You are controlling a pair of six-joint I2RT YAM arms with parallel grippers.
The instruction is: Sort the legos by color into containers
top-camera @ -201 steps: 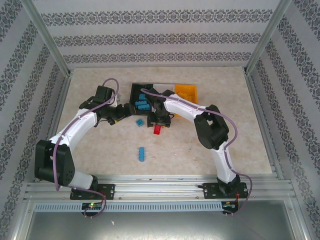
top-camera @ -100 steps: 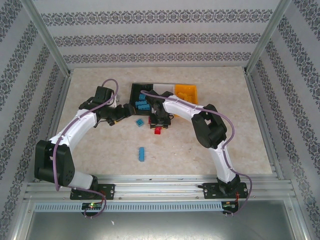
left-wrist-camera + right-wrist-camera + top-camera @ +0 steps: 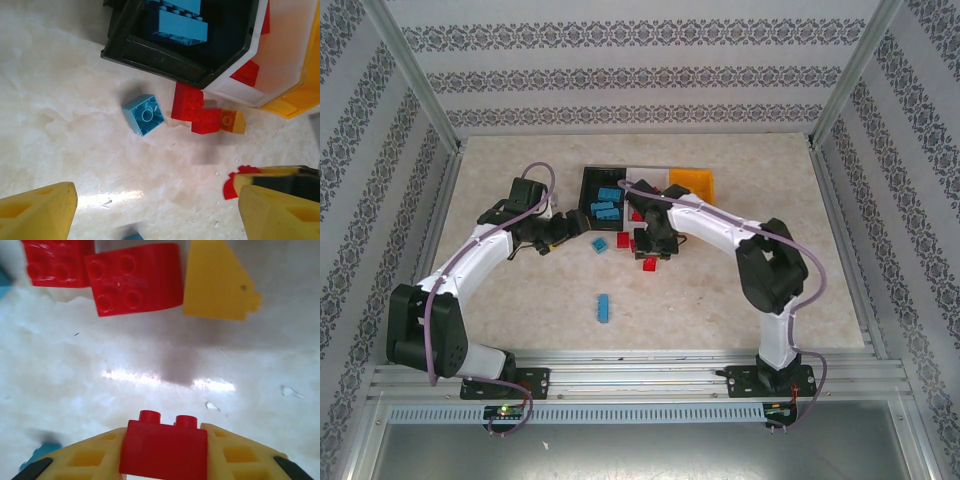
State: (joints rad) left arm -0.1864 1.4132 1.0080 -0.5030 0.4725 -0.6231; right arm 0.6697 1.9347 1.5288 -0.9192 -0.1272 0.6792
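**A:** Right wrist view. Right gripper (image 3: 163,442) clenched on a red two-stud brick (image 3: 163,465), yellow fingers (image 3: 85,459) tight on both its sides, low over the table (image 3: 75,370).

**B:** Ahead of it?

**A:** Red square brick (image 3: 56,262), red curved brick (image 3: 132,277) and orange-yellow wedge (image 3: 217,282), side by side.

**B:** Left gripper?

**A:** Left gripper (image 3: 157,212) spread wide, nothing between. Light blue square brick (image 3: 144,114) lies underside up, near the black bin (image 3: 160,57).

**B:** Bins?

**A:** Black holds light blue bricks (image 3: 182,27). White bin (image 3: 282,55) beside it holds red bricks (image 3: 246,73). Orange-yellow bin (image 3: 305,95) comes next. Top view: long light blue brick (image 3: 605,307) lies alone, well apart.
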